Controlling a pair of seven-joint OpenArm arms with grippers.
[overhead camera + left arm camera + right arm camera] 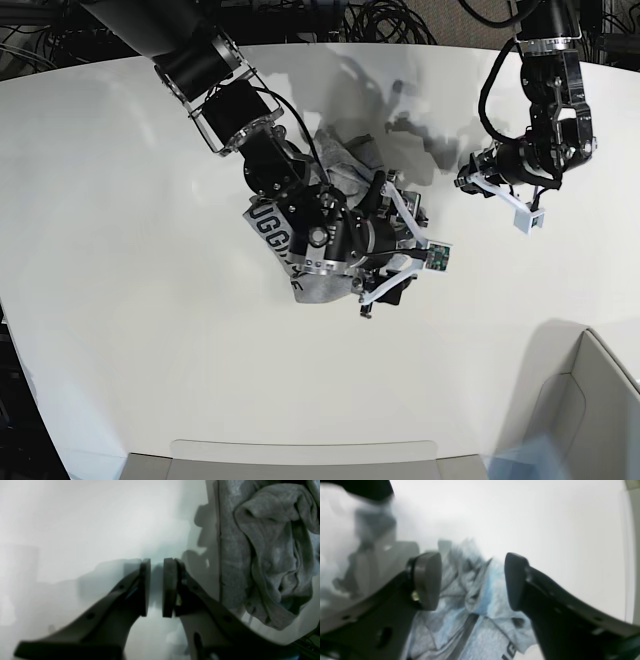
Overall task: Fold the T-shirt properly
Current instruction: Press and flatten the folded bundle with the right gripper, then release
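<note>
The T-shirt point(345, 168), light heather-grey, lies crumpled in the middle of the white table point(120, 260), with black lettering point(268, 224) showing at its left side. My right gripper point(472, 580) hovers just above the rumpled T-shirt point(470, 620) with its jaws wide apart and nothing pinched between them. In the base view this arm covers much of the cloth. My left gripper point(157, 566) hangs over bare table to the side of the T-shirt point(270, 550), its pads a narrow gap apart and holding nothing. The left arm point(545, 140) is at the back right.
A grey box point(590, 400) stands at the front right corner. A flat grey rim point(300, 462) runs along the front edge. Black cables point(380, 20) lie behind the table's far edge.
</note>
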